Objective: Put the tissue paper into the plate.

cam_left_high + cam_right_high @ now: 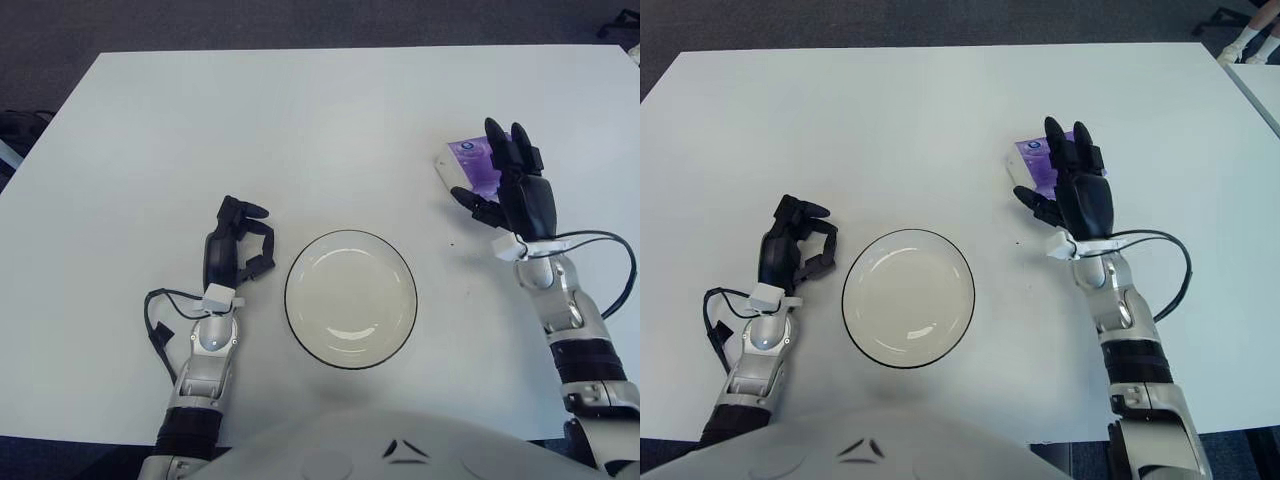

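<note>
A purple and white tissue pack [460,156] lies on the white table [300,130] at the right. My right hand [488,172] is over its near right part, fingers stretched out across it and thumb out to the left; it covers much of the pack. I cannot tell whether the fingers touch it. A round white plate [350,300] with a dark rim sits at the table's near middle, empty. My left hand [245,235] shows just left of the plate, fingers loosely bent, holding nothing.
Black cables loop from both wrists, one at the left [152,320] and one at the right [620,262]. Dark floor surrounds the table. Another table's edge [1265,95] shows at the far right.
</note>
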